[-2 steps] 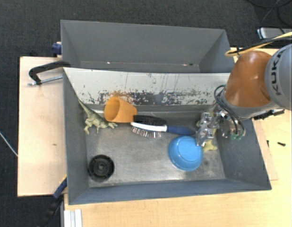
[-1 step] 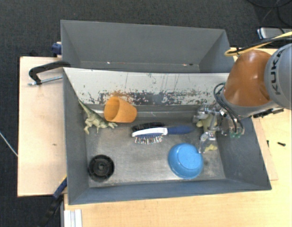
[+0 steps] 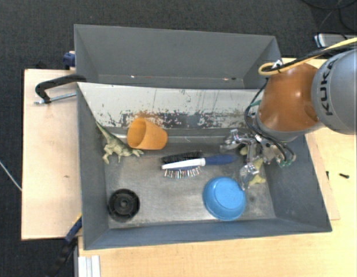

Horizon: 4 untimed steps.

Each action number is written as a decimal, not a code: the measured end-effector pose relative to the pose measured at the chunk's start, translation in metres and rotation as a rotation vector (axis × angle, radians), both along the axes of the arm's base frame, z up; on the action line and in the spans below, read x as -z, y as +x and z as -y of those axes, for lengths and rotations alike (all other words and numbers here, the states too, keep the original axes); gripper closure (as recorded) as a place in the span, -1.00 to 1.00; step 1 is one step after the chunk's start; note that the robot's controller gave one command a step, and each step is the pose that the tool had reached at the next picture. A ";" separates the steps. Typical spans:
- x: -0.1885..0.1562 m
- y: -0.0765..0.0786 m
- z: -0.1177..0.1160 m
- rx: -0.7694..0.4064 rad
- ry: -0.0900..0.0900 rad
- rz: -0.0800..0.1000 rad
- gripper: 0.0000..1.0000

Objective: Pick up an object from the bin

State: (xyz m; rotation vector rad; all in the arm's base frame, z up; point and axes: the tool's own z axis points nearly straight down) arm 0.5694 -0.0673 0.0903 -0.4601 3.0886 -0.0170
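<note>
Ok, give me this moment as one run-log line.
gripper: low at right of grey metal bin | nearest: round blue plastic bowl, blue-handled hairbrush | held: unclear | lift: not yet

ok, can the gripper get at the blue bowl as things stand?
Probably yes. The blue bowl lies just beside the gripper with nothing on top of it, and the hairbrush lies apart from it. The bin's near wall is close and may cramp the approach.

Even overhead light; back wall of bin (image 3: 167, 100) glares pale, floor dimmer; shadows soft & faint, surroundings v. dark.
</note>
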 end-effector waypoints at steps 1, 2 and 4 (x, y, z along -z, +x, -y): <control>-0.049 0.031 0.009 -0.177 0.005 -0.009 -1.00; 0.017 0.022 -0.022 -0.404 0.002 -0.015 -1.00; -0.102 0.003 -0.043 -0.372 0.003 -0.009 1.00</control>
